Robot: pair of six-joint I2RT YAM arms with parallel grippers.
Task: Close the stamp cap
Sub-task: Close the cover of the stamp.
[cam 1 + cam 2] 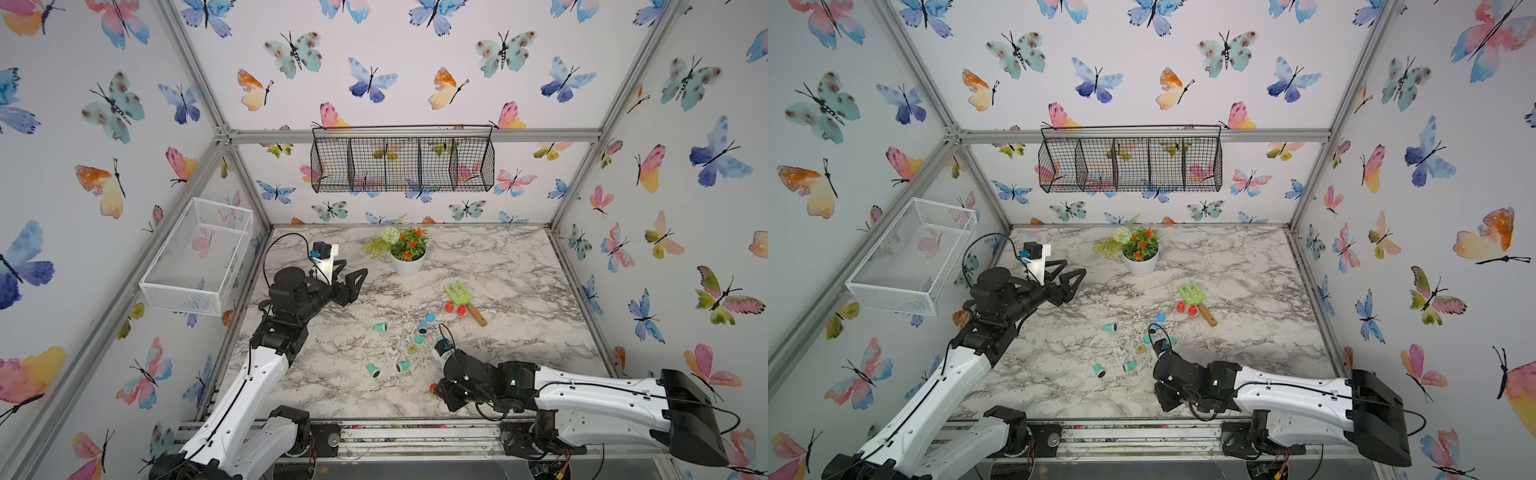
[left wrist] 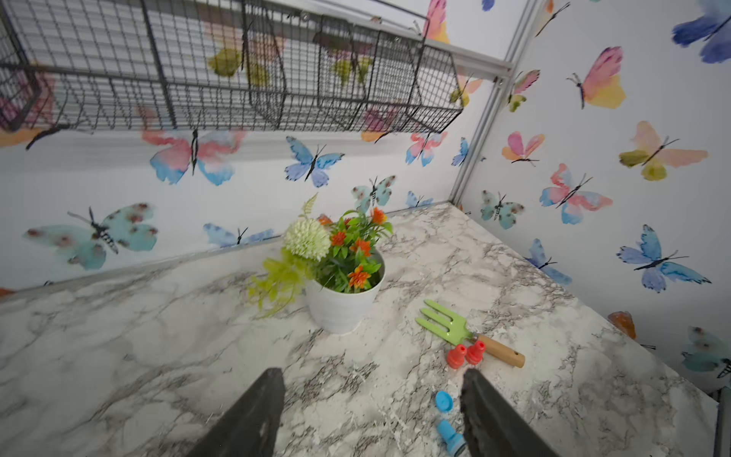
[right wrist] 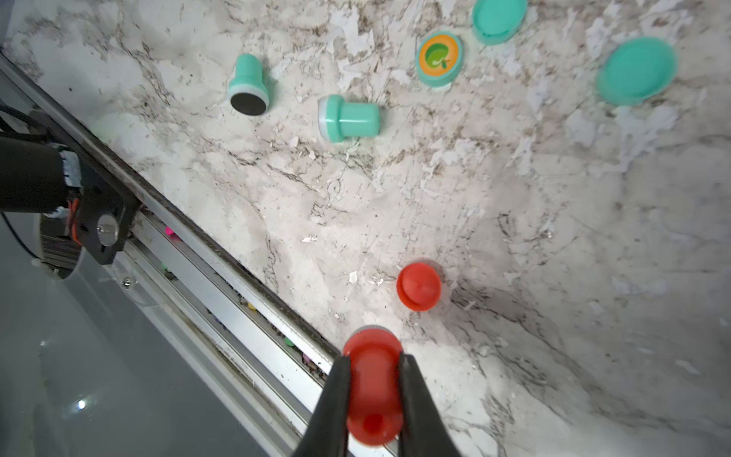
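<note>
At the front edge of the bench [image 3: 514, 237], the right tool [image 3: 374, 358] is clamped narrow on a red stamp [image 3: 373, 387], pad end pointing away from the wrist. The red cap [image 3: 418, 285] lies on the marble near it, not touching. Beyond them two teal stamps [image 3: 350, 118] lie on their sides, with loose teal caps [image 3: 637, 70] nearby. Farther off, the left tool [image 2: 372, 374] hangs wide and empty over the bench, a blue stamp [image 2: 451, 435] and a blue cap [image 2: 444, 400] beside one finger. A green fork [image 2: 449, 326] and a flower pot [image 2: 342, 304] lie beyond.
</note>
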